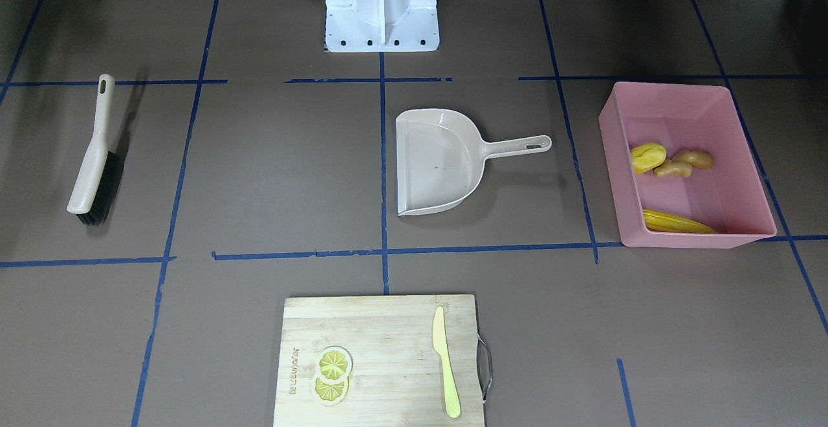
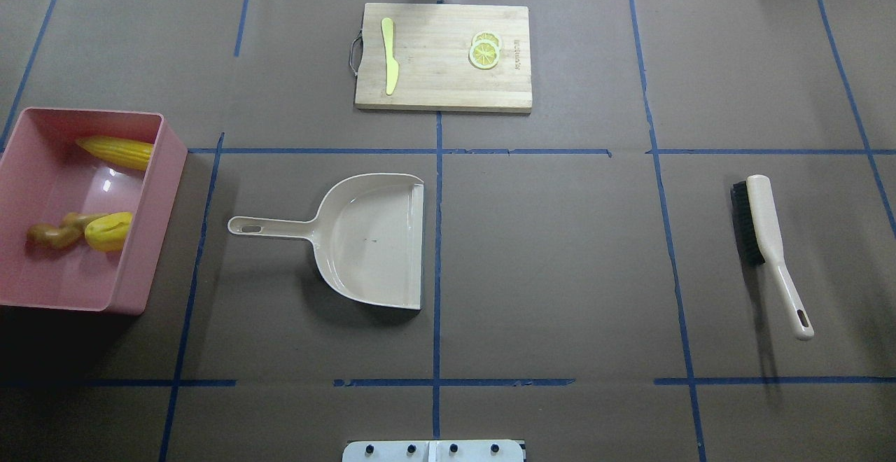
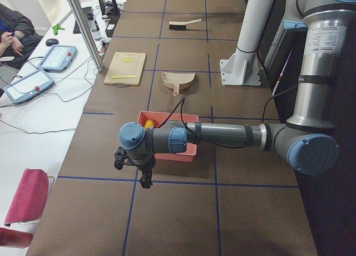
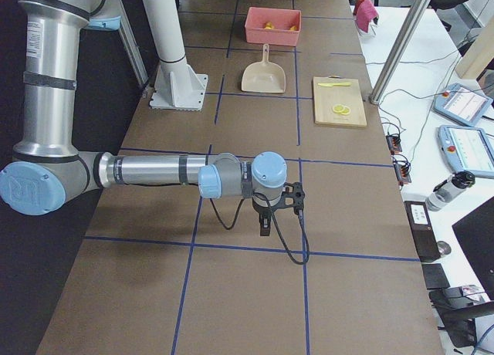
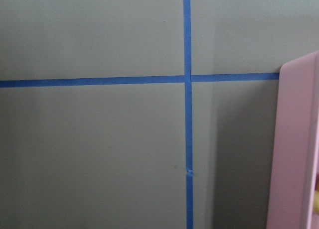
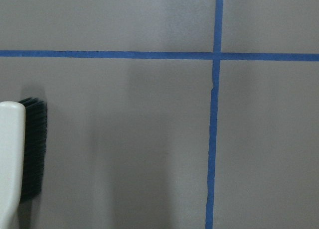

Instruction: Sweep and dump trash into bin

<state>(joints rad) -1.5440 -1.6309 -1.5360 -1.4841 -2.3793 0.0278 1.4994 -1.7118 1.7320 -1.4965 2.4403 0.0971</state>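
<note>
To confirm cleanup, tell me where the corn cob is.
Overhead view: the corn cob lies inside the pink bin at the view's left edge, by its far wall, apart from the potato lump.

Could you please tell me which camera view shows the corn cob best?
The overhead view: the corn lies nearly whole in the bin. The front-facing view hides part behind the bin's wall; side views show only tiny yellow bits; wrist views miss it.
</note>
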